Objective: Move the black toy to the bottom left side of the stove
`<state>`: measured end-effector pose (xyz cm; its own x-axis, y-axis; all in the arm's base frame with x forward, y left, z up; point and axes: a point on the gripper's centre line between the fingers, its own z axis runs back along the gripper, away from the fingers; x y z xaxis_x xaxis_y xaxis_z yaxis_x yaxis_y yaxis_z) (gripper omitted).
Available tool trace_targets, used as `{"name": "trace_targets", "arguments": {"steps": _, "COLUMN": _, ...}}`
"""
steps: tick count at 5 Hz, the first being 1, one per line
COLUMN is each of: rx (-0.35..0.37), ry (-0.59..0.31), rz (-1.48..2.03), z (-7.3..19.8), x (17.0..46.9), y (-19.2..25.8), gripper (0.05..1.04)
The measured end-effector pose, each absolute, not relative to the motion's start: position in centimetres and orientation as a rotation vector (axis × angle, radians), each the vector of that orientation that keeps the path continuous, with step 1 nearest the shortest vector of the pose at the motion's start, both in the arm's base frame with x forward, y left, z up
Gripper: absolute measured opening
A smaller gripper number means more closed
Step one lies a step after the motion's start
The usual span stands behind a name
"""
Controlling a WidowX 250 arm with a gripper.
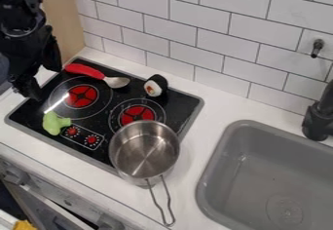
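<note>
Camera view: the end effector [42, 78], spread wide and empty at far left, should clear the spoon [99, 75], then straddle the black toy [156, 86] squarely.

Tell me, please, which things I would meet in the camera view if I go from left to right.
Light green broccoli-shaped toy → metal spoon with red handle → black-and-white sushi-shaped toy → grey rectangular sink
</note>
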<state>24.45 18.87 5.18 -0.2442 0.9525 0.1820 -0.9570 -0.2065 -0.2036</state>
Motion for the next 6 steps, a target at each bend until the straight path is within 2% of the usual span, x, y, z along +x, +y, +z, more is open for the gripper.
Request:
{"name": "trace_targets", "arguments": {"steps": 1, "rx": 0.028, "ry": -0.287, "rz": 1.788, "z": 4.4, "x": 24.3, "y": 18.6, "gripper": 0.999}}
{"name": "trace_targets", "arguments": {"steps": 3, "rx": 0.022, "ry": -0.303, "rz": 1.571, "z": 4.0, "x": 27.9, "y": 13.6, "gripper": 0.999}}
{"name": "trace_targets", "arguments": {"steps": 5, "rx": 0.02, "ry": -0.358, "rz": 1.438, "z": 3.3, "x": 33.2, "y": 9.2, "gripper": 0.999}}
{"name": "trace_targets", "arguments": {"steps": 6, "rx": -0.008, "ry": -0.373, "rz": 1.394, "z": 2.6, "x": 35.3, "y": 7.6, "gripper": 0.999}}
